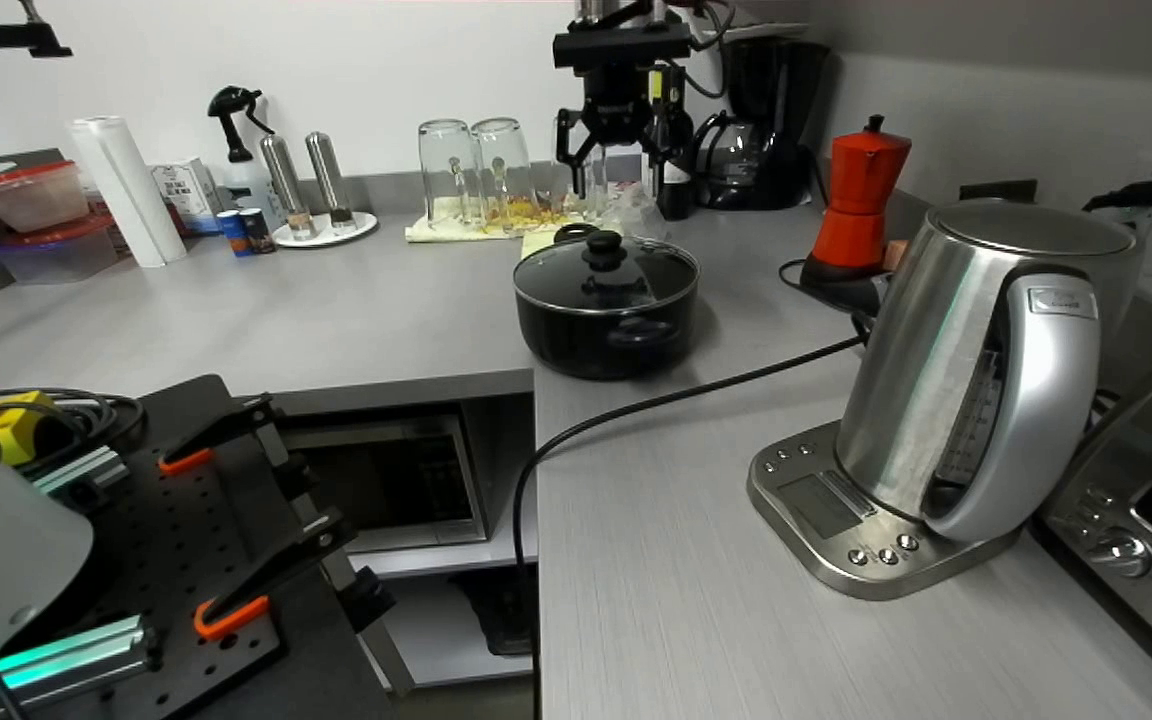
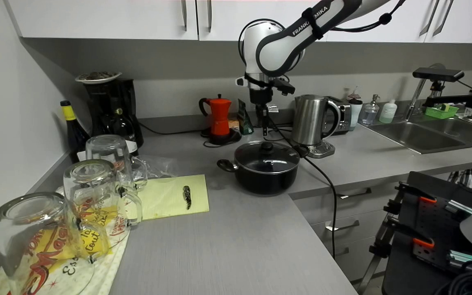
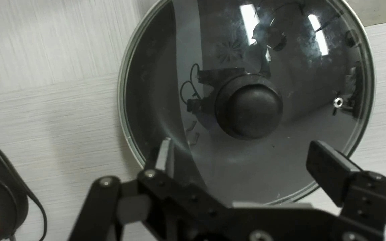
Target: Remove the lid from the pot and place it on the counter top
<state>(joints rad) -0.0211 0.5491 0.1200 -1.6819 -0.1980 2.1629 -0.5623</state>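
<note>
Fingers (image 3: 327, 170) spread wide, nothing between them — and the gripper (image 1: 619, 188) points straight down above the glass lid (image 2: 266, 160), not touching its black knob (image 3: 255, 108). That gap looks broader than the knob, presumably to straddle it, the lid's one obvious handhold. In both exterior views the lid sits flat on the black cooking pot (image 2: 264, 180), so the removal hasn't begun. And the pot? Right at the inside corner of the grey counter top (image 2: 203, 250) — probably there so the arm (image 2: 289, 45) can come at it from overhead. Down next, I'd say, then a squeeze and a level lift; a smooth, rounded knob could slip. Landing spot? The stretch of counter top beside the yellow cloth (image 2: 166, 200) seems likeliest, with the upturned glass mugs (image 2: 91, 184) close by, perhaps drying on their printed towel (image 2: 107, 272), wanting a wide berth.
</note>
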